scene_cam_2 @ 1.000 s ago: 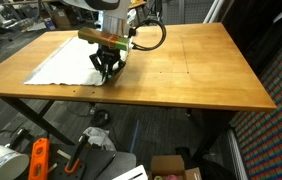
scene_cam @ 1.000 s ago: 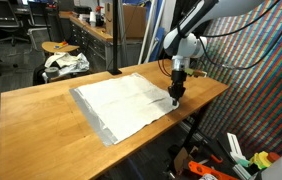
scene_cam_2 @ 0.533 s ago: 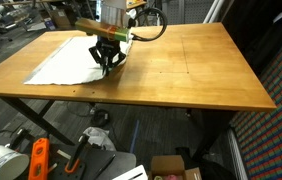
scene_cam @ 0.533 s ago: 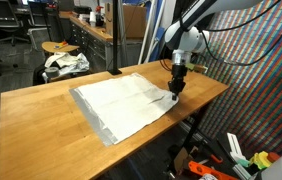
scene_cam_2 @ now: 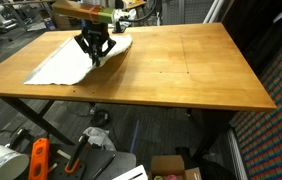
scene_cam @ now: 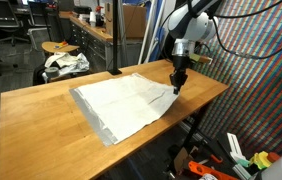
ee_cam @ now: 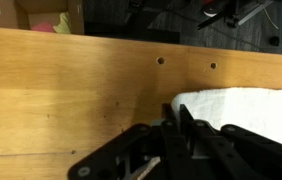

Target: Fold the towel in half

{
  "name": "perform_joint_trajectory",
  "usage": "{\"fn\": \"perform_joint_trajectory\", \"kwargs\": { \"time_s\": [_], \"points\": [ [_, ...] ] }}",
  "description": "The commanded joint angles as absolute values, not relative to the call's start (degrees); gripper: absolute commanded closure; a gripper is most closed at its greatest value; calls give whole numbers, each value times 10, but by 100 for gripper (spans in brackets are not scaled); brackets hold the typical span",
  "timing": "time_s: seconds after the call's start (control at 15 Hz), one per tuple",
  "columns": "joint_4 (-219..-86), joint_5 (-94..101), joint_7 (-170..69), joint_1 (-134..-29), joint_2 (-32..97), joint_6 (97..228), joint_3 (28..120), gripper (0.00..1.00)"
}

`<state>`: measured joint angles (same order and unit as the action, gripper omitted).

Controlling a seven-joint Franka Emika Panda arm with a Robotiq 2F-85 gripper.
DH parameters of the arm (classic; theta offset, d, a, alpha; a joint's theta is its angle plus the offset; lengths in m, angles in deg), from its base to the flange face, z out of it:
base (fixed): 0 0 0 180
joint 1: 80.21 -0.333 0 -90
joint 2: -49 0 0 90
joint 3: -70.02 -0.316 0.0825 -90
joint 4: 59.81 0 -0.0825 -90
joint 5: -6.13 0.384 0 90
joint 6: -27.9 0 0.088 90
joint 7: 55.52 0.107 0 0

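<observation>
The gripper [scene_cam: 178, 86] has its jaws pressed together on 1 corner of the towel [scene_cam: 121, 105], pinching the cloth well above the table [scene_cam: 41, 125]. In the wrist view the fingers [ee_cam: 177, 122] meet at the towel's [ee_cam: 246, 104] edge. In an exterior view the cloth [scene_cam_2: 66, 65] rises toward the gripper [scene_cam_2: 93, 55] and lies flat farther from it.

Judged step: the fold is starting, with the corner gripped and the cloth not yet doubled. Next, the corner probably needs carrying over the flat part to the edge opposite the gripper. It should go low and steady, so the 2 halves line up without dragging the towel.
</observation>
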<state>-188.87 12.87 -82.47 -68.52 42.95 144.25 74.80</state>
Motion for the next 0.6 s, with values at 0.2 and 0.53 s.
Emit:
{"fn": "perform_joint_trajectory", "kwargs": {
  "time_s": [0.2, 0.53],
  "points": [
    [-1939, 87, -785, -730, 471, 1442, 745, 89],
    [-1953, 84, -777, -737, 485, 1443, 743, 89]
  ]
}}
